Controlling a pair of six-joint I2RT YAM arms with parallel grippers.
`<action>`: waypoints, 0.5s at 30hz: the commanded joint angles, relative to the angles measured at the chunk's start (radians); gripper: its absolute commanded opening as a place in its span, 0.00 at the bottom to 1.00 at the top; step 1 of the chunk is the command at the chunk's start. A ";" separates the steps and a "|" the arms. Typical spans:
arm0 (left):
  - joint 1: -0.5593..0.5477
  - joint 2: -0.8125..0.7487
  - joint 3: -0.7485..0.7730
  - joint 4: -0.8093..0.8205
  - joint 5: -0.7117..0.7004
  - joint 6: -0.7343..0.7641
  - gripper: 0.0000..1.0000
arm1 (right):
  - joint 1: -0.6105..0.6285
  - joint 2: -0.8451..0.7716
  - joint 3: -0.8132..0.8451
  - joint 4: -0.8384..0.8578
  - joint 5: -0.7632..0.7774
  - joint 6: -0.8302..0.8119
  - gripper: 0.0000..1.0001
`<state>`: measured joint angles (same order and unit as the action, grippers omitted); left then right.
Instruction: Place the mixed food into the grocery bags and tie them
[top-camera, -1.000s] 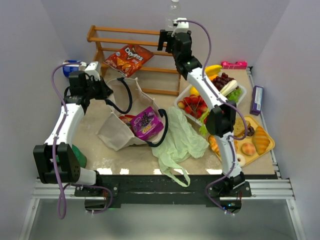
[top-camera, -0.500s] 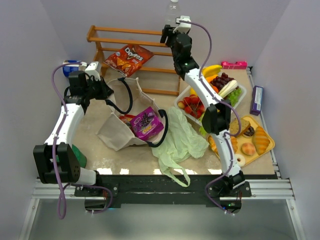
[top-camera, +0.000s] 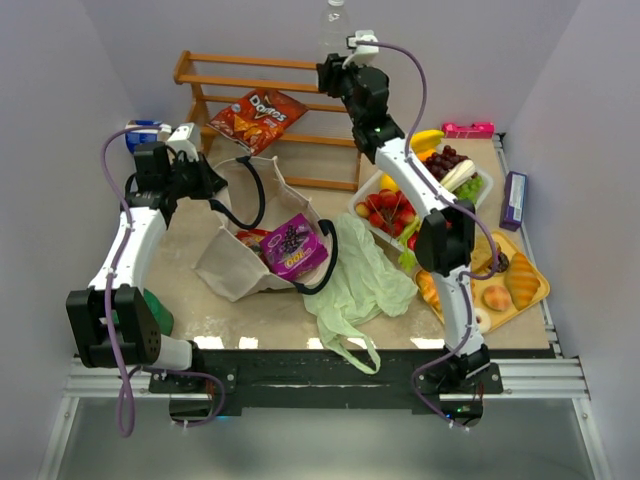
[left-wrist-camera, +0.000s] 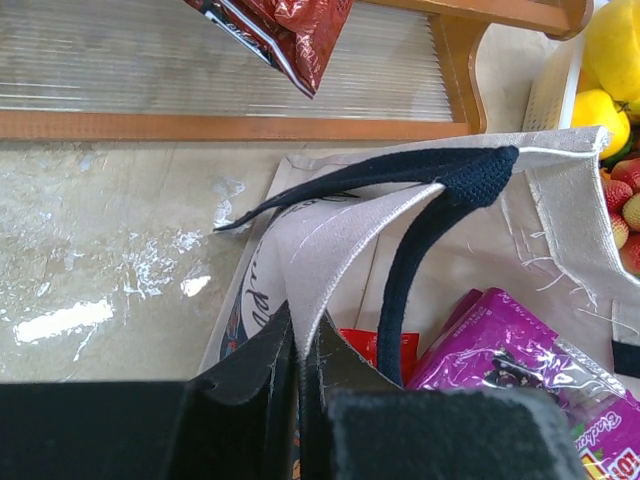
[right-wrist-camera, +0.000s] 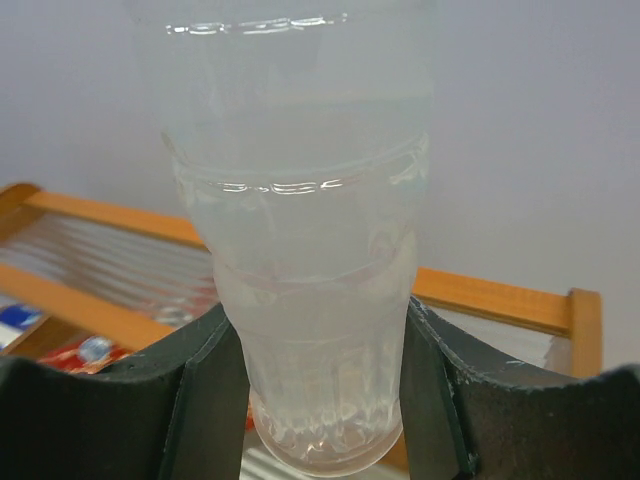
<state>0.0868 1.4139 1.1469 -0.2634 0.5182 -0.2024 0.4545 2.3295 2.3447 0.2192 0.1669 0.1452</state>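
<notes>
Aloft, the right gripper (right-wrist-camera: 320, 400), partway open, clasps the water bottle (right-wrist-camera: 300, 230); the left gripper (left-wrist-camera: 300, 345), nearly closed, pinches the tote (left-wrist-camera: 330, 235).

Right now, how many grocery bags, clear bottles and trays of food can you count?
Grocery bags: 2 (beige tote, green plastic bag)
Bottles: 1 (clear water bottle)
Trays of food: 2 (white basket, yellow tray)
Total: 5

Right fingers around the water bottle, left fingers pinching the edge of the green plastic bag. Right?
Not quite. The left fingers pinch the edge of the beige tote, not the green plastic bag, as the left wrist view shows. The right fingers are around the water bottle.
</notes>
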 joint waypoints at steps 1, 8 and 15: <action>0.021 -0.006 -0.007 0.069 0.028 -0.019 0.11 | 0.082 -0.277 -0.050 0.181 -0.155 0.020 0.00; 0.024 -0.015 -0.004 0.062 0.014 -0.009 0.11 | 0.289 -0.556 -0.464 0.216 -0.164 0.029 0.00; 0.024 -0.018 -0.007 0.058 -0.006 -0.003 0.11 | 0.463 -0.679 -0.829 0.235 -0.149 0.111 0.00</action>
<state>0.0971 1.4139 1.1465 -0.2630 0.5247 -0.2024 0.8913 1.6997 1.6192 0.3195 -0.0227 0.2008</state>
